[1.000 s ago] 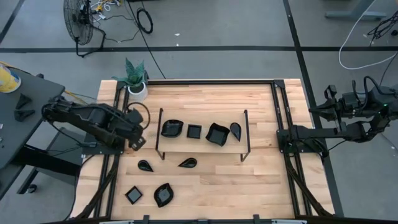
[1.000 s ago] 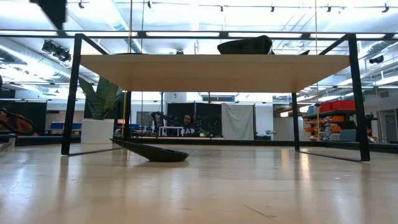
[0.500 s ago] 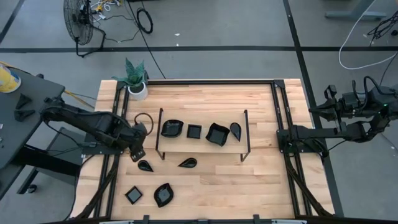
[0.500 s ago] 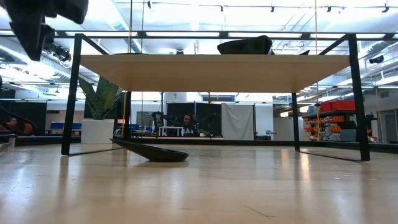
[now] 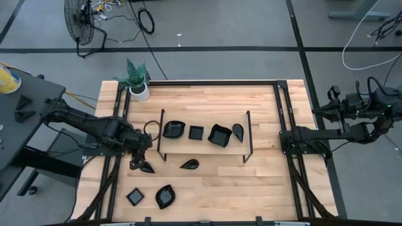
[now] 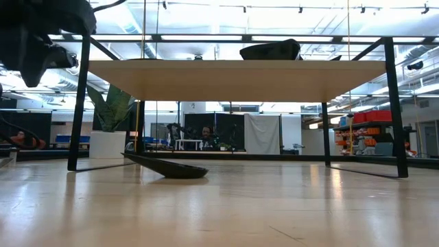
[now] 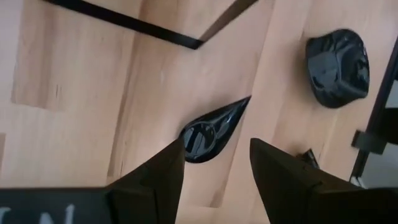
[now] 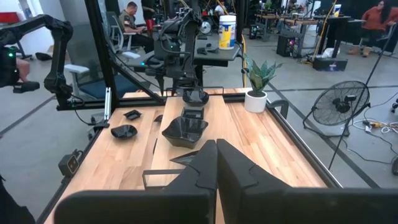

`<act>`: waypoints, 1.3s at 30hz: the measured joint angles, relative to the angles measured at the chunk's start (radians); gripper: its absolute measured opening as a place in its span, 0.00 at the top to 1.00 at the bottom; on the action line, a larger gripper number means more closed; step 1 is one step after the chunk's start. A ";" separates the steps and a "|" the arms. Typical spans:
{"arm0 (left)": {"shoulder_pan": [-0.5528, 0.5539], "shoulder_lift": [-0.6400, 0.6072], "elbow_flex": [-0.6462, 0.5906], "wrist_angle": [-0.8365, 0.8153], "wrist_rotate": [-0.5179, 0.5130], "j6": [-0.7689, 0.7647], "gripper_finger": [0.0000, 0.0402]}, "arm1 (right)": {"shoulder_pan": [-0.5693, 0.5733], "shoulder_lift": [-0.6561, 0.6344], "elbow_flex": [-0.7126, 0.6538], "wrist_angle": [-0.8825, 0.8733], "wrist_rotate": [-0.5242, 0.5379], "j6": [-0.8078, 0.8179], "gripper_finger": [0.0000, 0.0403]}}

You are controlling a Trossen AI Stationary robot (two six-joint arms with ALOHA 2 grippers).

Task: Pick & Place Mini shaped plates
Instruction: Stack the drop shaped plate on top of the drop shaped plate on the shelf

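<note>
Several mini shaped plates, all glossy black, are in view. Several sit on the raised wooden shelf [image 5: 203, 143], among them a large square one [image 5: 219, 135]. On the table lie a teardrop plate [image 5: 147, 167], a second teardrop [image 5: 190, 164], a small square [image 5: 134, 196] and a wavy leaf [image 5: 165, 196]. My left gripper [image 5: 139, 162] hangs part open well above the first teardrop plate [image 7: 211, 129], pointing steeply down, one finger on each side of its round end and apart from it. My right gripper [image 8: 216, 149] is shut and held high beyond the table's right edge.
The shelf's black wire legs [image 5: 161, 135] stand close to the left gripper's far right. A white pot with a green plant [image 5: 138, 88] is at the far left corner. In the low view a plate [image 6: 168, 167] lies before the shelf [image 6: 236, 68].
My left gripper has come down and toward the table's near edge, from beside the shelf's left leg to well above the teardrop plate. It has rolled and tipped to point more steeply down. Its fingers have stayed part open. No plate has moved.
</note>
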 joint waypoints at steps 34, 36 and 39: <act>-0.069 -0.026 -0.005 -0.095 -0.042 0.153 0.53 | 0.000 0.000 0.000 0.000 0.000 0.000 0.98; -0.081 -0.026 -0.005 -0.101 -0.061 0.125 0.53 | 0.000 0.000 0.000 0.000 0.000 0.000 0.98; -0.098 -0.025 -0.005 -0.108 -0.093 0.088 0.53 | 0.000 0.000 0.000 0.000 0.000 0.000 0.98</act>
